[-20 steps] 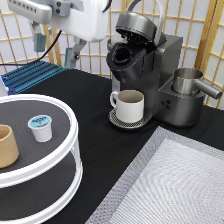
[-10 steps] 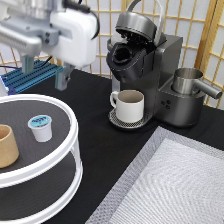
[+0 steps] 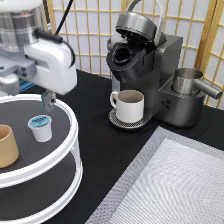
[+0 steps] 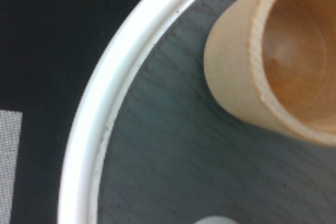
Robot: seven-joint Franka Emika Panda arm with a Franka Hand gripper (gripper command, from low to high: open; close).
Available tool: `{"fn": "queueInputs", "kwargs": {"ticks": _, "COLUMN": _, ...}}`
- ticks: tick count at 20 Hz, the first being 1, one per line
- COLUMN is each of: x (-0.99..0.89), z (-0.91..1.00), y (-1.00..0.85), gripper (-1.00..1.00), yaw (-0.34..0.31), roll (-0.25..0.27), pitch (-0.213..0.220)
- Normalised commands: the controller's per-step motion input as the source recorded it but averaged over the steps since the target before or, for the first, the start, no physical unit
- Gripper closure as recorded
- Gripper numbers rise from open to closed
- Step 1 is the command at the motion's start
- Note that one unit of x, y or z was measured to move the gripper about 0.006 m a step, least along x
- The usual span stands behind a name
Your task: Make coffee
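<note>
The coffee pod [image 3: 40,128], white with a light-blue foil top, stands upright on the top shelf of the round white two-tier tray [image 3: 74,131] at the exterior view's left. My gripper [image 3: 31,101] hangs just above the tray's far rim, behind and slightly above the pod, open and empty; one finger [image 3: 48,100] shows below the white hand. In the wrist view only the pod's edge [image 4: 214,220] peeks in. The coffee machine [image 3: 145,65] stands at the top centre with its lid raised. A cream-white handled mug [image 3: 129,105] sits on its drip tray.
A tan handleless cup [image 3: 7,146] stands on the tray left of the pod and fills much of the wrist view [image 4: 277,65]. A steel pitcher [image 3: 189,82] sits right of the machine. A grey mat [image 3: 175,185] covers the bottom right.
My arm has come down and towards the exterior view's bottom, from the top left background to just over the tray's far rim. The pod, cup and mug have not moved.
</note>
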Motion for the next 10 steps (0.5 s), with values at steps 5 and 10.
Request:
{"fn": "queueInputs", "kwargs": {"ticks": 5, "x": -0.03, "z": -0.29, "y": 0.00, "gripper": -1.00, "yaw": 0.000, "roll": 0.000, "pitch": -0.080}}
{"fn": "queueInputs", "kwargs": {"ticks": 10, "x": -0.03, "z": -0.26, "y": 0.00, "gripper": -1.00, "yaw": 0.000, "roll": 0.008, "pitch": -0.089}}
